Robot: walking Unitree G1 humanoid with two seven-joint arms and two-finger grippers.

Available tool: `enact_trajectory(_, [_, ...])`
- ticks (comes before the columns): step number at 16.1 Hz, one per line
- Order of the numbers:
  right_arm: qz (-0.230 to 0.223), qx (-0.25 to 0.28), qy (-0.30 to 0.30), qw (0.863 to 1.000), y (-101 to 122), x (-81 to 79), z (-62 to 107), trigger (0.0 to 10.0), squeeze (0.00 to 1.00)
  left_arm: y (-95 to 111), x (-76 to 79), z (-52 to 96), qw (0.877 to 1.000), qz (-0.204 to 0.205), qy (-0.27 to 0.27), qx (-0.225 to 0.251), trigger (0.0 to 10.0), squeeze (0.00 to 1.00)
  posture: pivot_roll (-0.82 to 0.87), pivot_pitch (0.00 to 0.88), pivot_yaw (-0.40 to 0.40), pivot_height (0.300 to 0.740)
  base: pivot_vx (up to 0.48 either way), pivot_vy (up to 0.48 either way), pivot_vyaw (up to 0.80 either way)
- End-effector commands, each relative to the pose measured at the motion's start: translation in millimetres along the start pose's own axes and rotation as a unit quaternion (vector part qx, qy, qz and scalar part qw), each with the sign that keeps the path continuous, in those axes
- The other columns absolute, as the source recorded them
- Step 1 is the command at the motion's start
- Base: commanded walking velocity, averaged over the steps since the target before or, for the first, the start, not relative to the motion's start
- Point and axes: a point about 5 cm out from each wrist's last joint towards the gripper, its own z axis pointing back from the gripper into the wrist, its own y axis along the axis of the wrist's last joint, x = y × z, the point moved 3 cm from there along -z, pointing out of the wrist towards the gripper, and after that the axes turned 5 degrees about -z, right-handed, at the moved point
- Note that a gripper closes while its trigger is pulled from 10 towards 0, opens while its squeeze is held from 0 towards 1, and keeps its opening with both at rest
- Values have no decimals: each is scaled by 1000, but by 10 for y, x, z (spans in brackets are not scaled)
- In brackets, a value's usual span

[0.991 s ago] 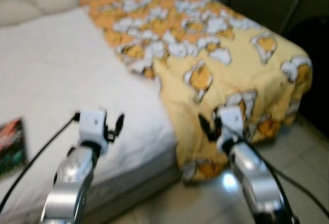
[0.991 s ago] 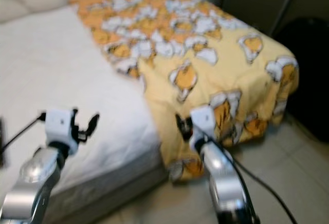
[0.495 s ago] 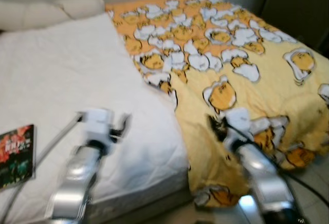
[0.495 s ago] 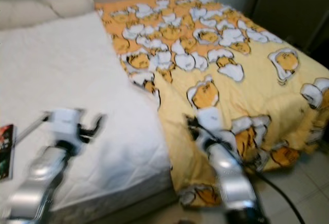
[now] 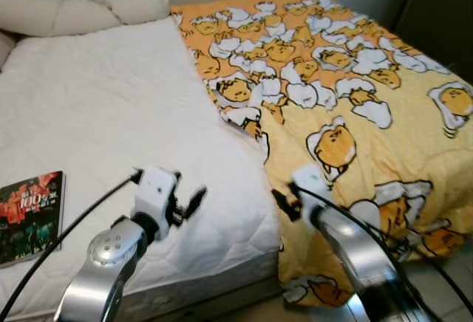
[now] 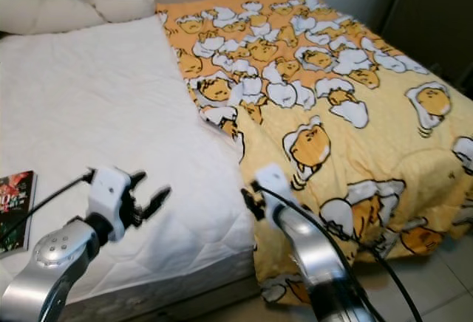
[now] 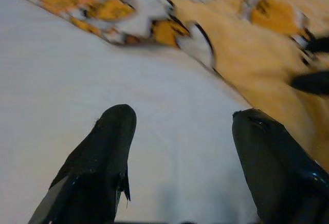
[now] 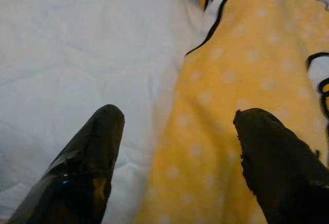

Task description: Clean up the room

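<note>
A yellow blanket [image 5: 347, 108] is covering the right half of the bed [image 5: 111, 115], its edge draping toward the floor. The left gripper [image 5: 194, 200] is hovering over the white mattress, fingers parted; the right gripper [image 5: 284, 202] is sitting at the blanket's edge. A book [image 5: 29, 215] is lying on the mattress, left.

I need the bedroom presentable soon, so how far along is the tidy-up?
The yellow cartoon-print blanket covers only the bed's right half; the white quilted mattress lies bare, with a dark red-lettered book near its left edge. The left hand hovers open over the mattress, the right hand open at the blanket's edge, holding nothing. Spreading or folding the blanket and shelving the book look left.
</note>
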Motion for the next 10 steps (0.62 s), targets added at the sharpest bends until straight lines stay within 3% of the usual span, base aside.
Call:
enact_trajectory(1, [26,-49,-7,998,-110,-16,-73,10000,1000,41,42,1,1000,-5,-25,0,10000,0,26,30,18,740,0,0,0])
enact_trajectory(4, [38,-84,-31,995,-141,7,-203,10000,1000,34,75,15,999,-6,-48,-10,10000,0,35,40,22,740,0,0,0])
enact_trajectory(5, [45,-94,-39,994,-152,21,-236,10000,102,34,91,24,998,-7,-56,-13,10000,0,39,46,24,740,0,0,0])
enact_trajectory(6, [53,-102,-49,992,-161,46,-261,10000,0,36,108,37,998,-7,-63,-14,10000,0,42,57,30,740,0,0,0])
enact_trajectory(7, [54,-110,-59,991,-167,71,-285,10000,0,36,123,55,997,-8,-69,-17,10000,0,44,64,32,740,0,0,0])
enact_trajectory(8, [30,-119,-61,991,-197,69,-313,2549,0,35,144,89,997,-8,-76,-21,10000,0,60,78,30,740,0,0,0])
enact_trajectory(9, [22,-123,-56,991,-224,53,-317,0,0,32,149,101,997,-8,-75,-22,10000,0,64,80,29,740,0,0,0])
enact_trajectory(10, [5,-131,-45,990,-282,18,-319,0,0,31,154,123,997,-7,-74,-25,10000,0,80,93,28,740,0,0,0])
